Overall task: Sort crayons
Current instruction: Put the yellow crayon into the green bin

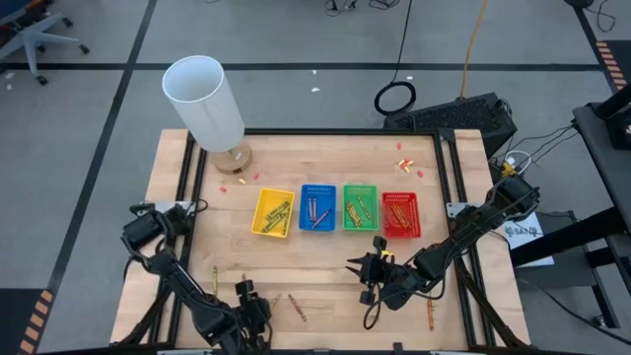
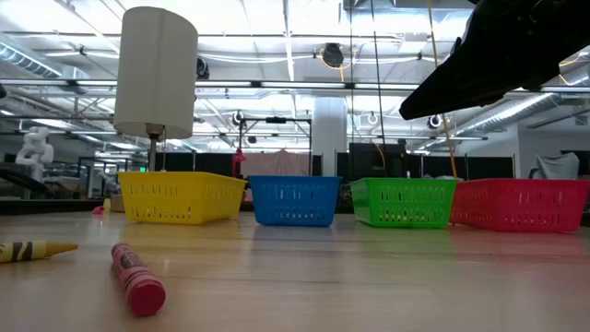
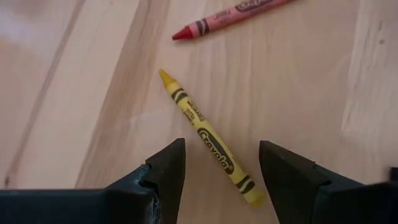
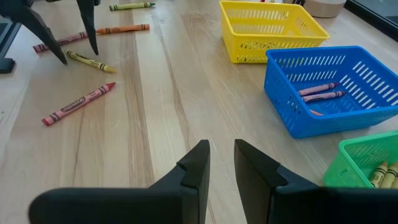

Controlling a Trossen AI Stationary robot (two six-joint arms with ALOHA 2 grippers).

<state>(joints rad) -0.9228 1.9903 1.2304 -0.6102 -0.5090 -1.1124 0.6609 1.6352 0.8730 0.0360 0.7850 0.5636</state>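
Observation:
A yellow crayon (image 3: 208,140) lies flat on the wooden table, and my left gripper (image 3: 221,180) hangs open just above it, slanting down near the table's front edge (image 1: 251,301). One finger stands on each side of the crayon's blunt end without touching it. A red crayon (image 3: 230,15) lies just beyond. More crayons lie around them: red (image 4: 78,104), orange (image 4: 121,28) and green (image 4: 130,6). My right gripper (image 4: 222,168) hovers over bare table in front of the trays (image 1: 370,271), its fingers a little apart with nothing between them.
Four trays stand in a row mid-table: yellow (image 1: 272,212), blue (image 1: 316,208), green (image 1: 360,207) and red (image 1: 400,214), each holding crayons. A tall white cylinder (image 1: 205,102) stands at the far left. Another crayon (image 1: 431,316) lies by the right front corner.

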